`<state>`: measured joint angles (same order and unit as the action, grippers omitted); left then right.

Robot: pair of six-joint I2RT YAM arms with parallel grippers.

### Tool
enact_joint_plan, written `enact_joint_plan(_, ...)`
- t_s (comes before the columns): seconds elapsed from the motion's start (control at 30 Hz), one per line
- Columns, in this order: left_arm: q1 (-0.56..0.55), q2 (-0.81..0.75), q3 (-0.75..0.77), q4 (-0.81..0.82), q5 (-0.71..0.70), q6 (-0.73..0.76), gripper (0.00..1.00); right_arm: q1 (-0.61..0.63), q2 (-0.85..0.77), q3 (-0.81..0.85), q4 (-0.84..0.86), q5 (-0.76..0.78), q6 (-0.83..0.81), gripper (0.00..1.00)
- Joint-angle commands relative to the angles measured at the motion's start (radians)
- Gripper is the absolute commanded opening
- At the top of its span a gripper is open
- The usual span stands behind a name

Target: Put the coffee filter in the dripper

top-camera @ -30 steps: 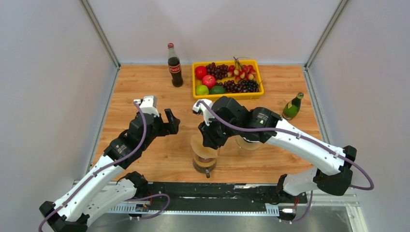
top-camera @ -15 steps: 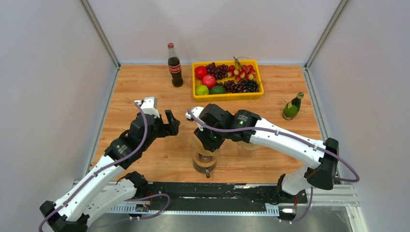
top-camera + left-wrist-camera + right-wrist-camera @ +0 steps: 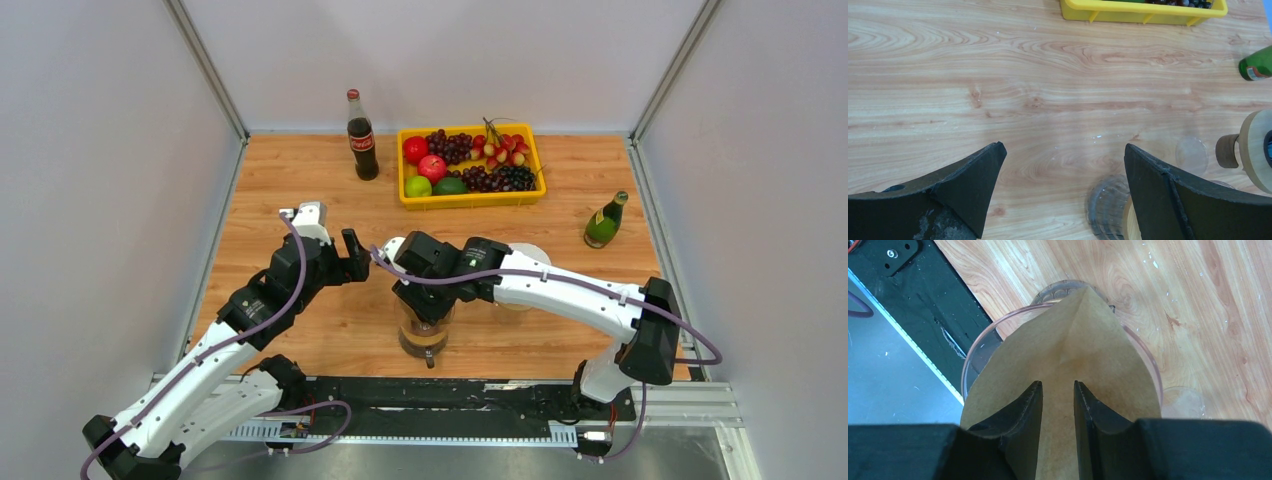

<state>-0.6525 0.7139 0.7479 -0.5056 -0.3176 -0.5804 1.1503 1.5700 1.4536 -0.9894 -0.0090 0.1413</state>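
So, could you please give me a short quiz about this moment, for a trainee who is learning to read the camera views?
1. True or false: the left gripper is shut on the coffee filter.
2. The right gripper holds the coffee filter over: A) a mug, B) the glass dripper, C) a plate.
3. Fill in: in the top view, the green bottle stands to the ____ of the yellow tray.

Key: 1 false, the left gripper is open and holds nothing; 2 B; 3 right.
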Motion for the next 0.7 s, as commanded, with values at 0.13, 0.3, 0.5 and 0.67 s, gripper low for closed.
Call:
enact_joint_plan(0.13,0.005,-0.016,-0.001,0.008,-0.012,-0.006,1.00,0.024,0.009,0.001,0.012,0.073,0.037,0.32)
enact_joint_plan(0.3,0.005,-0.016,-0.001,0.009,-0.010,-0.006,1.00,0.024,0.027,-0.006,0.021,0.089,0.041,0.32)
enact_joint_plan(0.5,0.005,-0.017,-0.006,0.008,-0.011,-0.009,1.00,0.023,0.040,-0.025,0.044,0.071,0.042,0.32)
enact_joint_plan(0.67,0.006,-0.015,-0.008,0.007,-0.012,-0.011,1.00,0.023,0.043,-0.046,0.075,0.051,0.047,0.32)
